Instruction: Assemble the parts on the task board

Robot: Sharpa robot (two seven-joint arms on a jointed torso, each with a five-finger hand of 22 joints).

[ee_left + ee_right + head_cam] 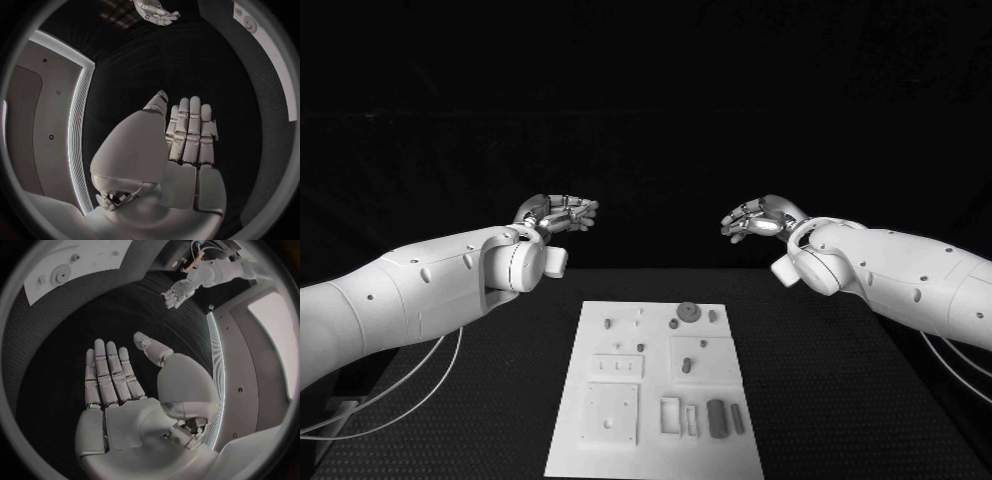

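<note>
hands: I'm holding left hand [557, 214] and right hand [759, 218] raised, fingers straight, side by side — holding nothing
parts: grey pegs [717, 417] on white board [655, 460] looking small, light, stiff — I'm judging a fingertip pinch at mid-length

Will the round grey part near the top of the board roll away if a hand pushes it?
Probably not: the round part seems to sit flat like a disc on the board, so it would likely slide. It looks small, so probably light.

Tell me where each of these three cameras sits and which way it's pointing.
Head view: on the robot's head, looking down at the task board; both arms show, left hand and right hand raised beyond it.
Left wrist view: behind the left hand, fingers flat.
Right wrist view: behind the right hand.
Shared: both wrist views catch the task board's edge and the opposite hand.
</note>
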